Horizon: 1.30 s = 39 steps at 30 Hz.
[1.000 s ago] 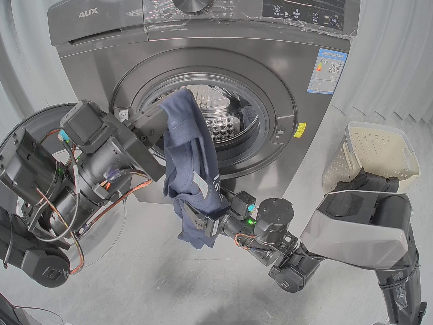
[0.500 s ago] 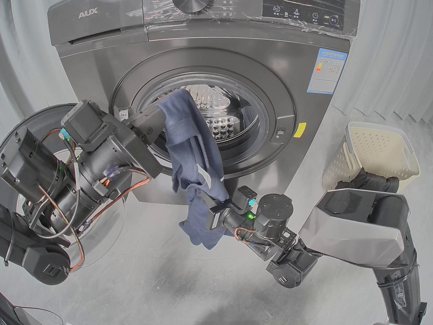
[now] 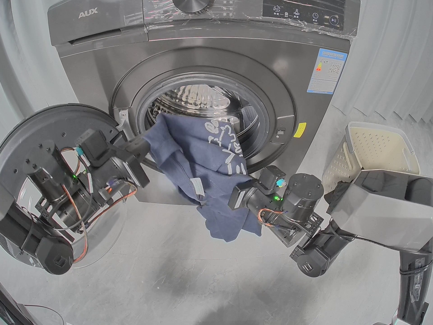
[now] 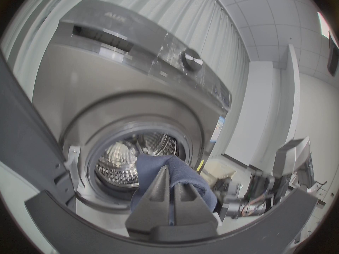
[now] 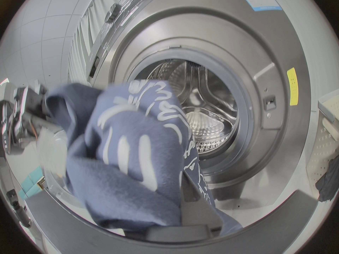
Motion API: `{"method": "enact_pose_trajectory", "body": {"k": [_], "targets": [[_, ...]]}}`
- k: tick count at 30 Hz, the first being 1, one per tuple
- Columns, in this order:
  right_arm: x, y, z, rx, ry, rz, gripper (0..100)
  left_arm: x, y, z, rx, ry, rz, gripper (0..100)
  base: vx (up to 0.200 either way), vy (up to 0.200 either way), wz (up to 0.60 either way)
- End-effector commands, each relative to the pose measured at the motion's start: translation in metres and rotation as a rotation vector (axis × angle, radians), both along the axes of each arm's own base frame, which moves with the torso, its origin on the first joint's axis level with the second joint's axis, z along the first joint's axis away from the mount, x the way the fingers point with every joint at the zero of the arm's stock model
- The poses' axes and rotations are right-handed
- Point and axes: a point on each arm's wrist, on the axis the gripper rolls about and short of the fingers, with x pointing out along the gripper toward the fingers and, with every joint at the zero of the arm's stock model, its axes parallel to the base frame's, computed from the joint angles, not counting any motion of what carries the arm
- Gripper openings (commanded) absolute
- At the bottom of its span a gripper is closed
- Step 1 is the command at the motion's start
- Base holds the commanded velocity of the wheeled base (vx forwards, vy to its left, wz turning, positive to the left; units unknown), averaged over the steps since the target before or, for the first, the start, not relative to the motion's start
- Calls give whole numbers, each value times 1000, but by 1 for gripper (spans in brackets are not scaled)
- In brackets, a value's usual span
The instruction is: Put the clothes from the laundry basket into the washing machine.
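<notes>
Clothes here means one navy garment (image 3: 203, 159) with white lettering and a white tag, hanging in front of the washing machine (image 3: 203, 46), spread between two grippers. Its upper part lies across the lower lip of the open drum (image 3: 203, 98); its tail droops below the opening towards the floor.

The left gripper (image 3: 142, 145) is by the hinge side of the opening, just in front of the swung-out door (image 3: 54, 127). Its fingers are pressed together on a fold of the cloth. The right gripper (image 3: 235, 198) is lower, at the garment's far edge. Fabric covers most of its fingers, but the cloth hangs from it as if pinched.

The laundry basket (image 3: 383, 150) stands to the right of the machine, with a dark cloth (image 5: 328, 180) over its edge.

The garment looks light, soft and limp, not fragile. It probably sags wherever it is unsupported, so bunched folds give the surest hold. The loose tail could catch on the door rim.
</notes>
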Motion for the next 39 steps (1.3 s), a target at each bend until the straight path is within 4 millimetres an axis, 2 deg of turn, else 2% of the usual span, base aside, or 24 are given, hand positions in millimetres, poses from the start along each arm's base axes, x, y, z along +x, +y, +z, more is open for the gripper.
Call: {"method": "enact_pose_trajectory", "body": {"k": [1,5,10,14,19,23,27,28,32,39], "targets": [[-8,-3,27,36,-40,6,0,10,-2,-53,91,162,-8,0,0,0,0],[-14,1,32,49,-46,18,0,17,-4,-77,149,194,-23,0,0,0,0],[-15,3,34,56,-51,15,0,-3,2,-102,250,278,-104,0,0,0,0],[-16,4,35,57,-54,17,0,-10,7,-121,323,325,-147,0,0,0,0],[-22,10,36,60,-54,39,0,-8,9,-131,352,344,-144,0,0,0,0],[-31,19,35,60,-50,67,0,-4,8,-132,353,339,-140,0,0,0,0],[-30,19,36,61,-51,64,0,-3,10,-131,351,337,-132,0,0,0,0],[-29,18,36,61,-51,59,0,-4,10,-131,349,340,-136,100,0,0,0],[-20,10,37,64,-59,30,0,-13,11,-139,367,384,-161,100,0,0,0],[-21,9,46,79,-76,30,0,-28,14,-149,426,417,-222,100,0,0,0]]}}
